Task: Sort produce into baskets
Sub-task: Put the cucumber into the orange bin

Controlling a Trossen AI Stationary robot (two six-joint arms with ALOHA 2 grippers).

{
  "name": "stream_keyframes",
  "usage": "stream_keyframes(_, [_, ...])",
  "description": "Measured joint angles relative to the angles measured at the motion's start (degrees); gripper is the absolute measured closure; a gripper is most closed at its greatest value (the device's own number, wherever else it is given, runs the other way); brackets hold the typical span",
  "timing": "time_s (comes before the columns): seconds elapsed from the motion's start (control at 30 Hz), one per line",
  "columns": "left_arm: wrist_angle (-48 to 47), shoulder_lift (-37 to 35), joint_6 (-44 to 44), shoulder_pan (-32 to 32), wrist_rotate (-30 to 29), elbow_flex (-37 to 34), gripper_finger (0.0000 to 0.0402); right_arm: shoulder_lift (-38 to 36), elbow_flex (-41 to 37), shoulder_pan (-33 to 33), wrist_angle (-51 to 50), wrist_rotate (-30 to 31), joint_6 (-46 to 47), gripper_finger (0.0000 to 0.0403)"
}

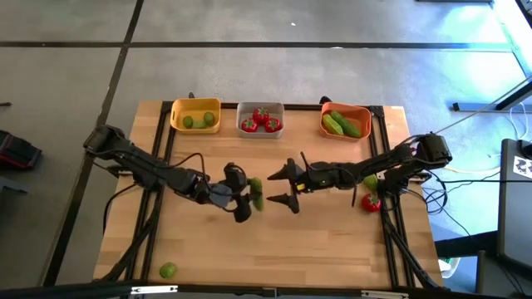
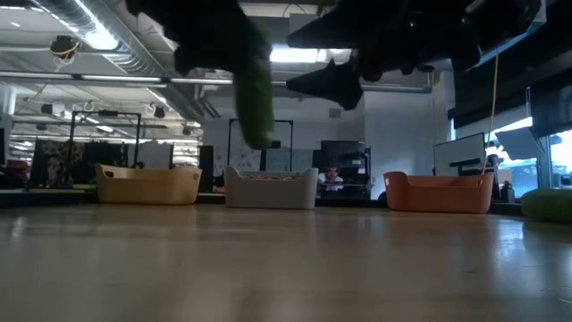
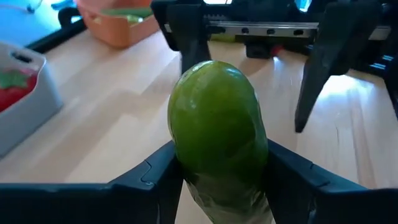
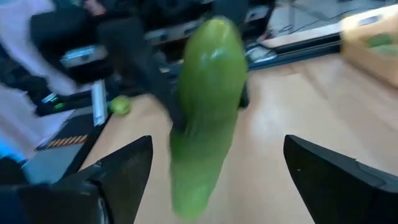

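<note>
My left gripper [image 1: 252,196] is shut on a green cucumber [image 1: 257,193] above the middle of the table. In the low view the cucumber [image 2: 255,98] hangs high over the tabletop. My right gripper [image 1: 290,187] is open just to the cucumber's right. In the right wrist view its fingers [image 4: 124,174] stand on either side of the cucumber [image 4: 208,106] without touching it. At the far edge stand a yellow basket [image 1: 196,124] with limes, a grey basket [image 1: 260,130] with tomatoes and an orange basket [image 1: 363,115] with cucumbers. My left gripper pinches the cucumber by its two long sides [image 3: 186,168] between its two fingers [image 3: 152,177], part way along its length. The fingers come level from the table's left and lie across it. The cucumber stands roughly upright, lifted clear of the table, its lower end [image 2: 259,139] hanging below the fingers.
A red tomato [image 1: 371,202] and a green piece [image 1: 369,181] lie at the table's right side under the right arm. A lime [image 1: 168,270] lies near the front left corner. The near half of the table [image 1: 274,249] is bare wood.
</note>
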Motion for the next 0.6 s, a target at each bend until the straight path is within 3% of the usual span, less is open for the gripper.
stream_keyframes(0.13, [7.4,1.6,5.4,1.2,0.0,0.0,0.0220,0.0,0.0,1.0,0.0,3.5,0.1,0.0050])
stream_keyframes(0.33, [16.0,2.9,12.9,2.6,0.0,0.0,0.0220,0.0,0.0,1.0,-0.5,3.1,2.0,0.0069])
stream_keyframes(0.47, [17.0,3.0,14.0,3.4,0.0,0.0,0.0220,0.0,0.0,1.0,-0.5,1.9,0.8,0.0101])
stream_keyframes(0.6, [17.2,3.1,14.8,3.6,0.1,0.0,0.0220,0.0,0.0,0.8,-0.5,1.1,-0.8,0.0160])
